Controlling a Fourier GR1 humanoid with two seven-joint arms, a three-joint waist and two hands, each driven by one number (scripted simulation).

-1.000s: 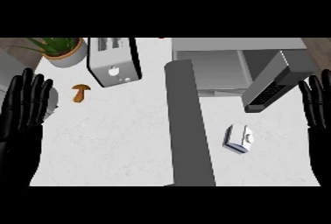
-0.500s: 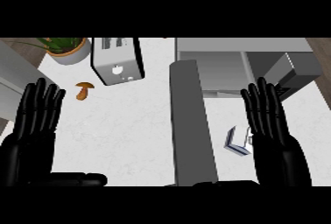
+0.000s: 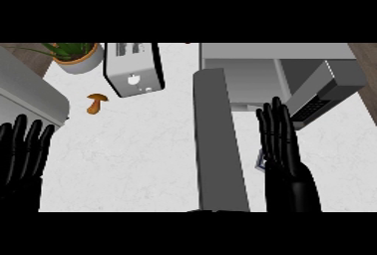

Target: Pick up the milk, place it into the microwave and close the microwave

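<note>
The milk carton (image 3: 260,162) lies on the white counter (image 3: 140,159) just right of the microwave's open door; only a small white and blue sliver of it shows. My right hand (image 3: 283,149) hovers over it, open with straight fingers pointing away from me, and hides most of the carton. I cannot tell whether the hand touches the carton. The microwave (image 3: 247,79) stands at the back right with its cavity open. Its door (image 3: 218,149) sticks out toward me as a long grey slab. My left hand (image 3: 22,162) is open at the lower left.
A silver toaster (image 3: 132,69) and a potted plant (image 3: 75,55) stand at the back left. A small brown mushroom (image 3: 95,103) lies in front of them. A grey appliance (image 3: 29,97) fills the left edge. The microwave's control panel (image 3: 324,94) is right of the cavity.
My right hand has come in from the right edge and now covers most of the milk carton. My left hand has sunk lower at the left. The view has shifted slightly.
</note>
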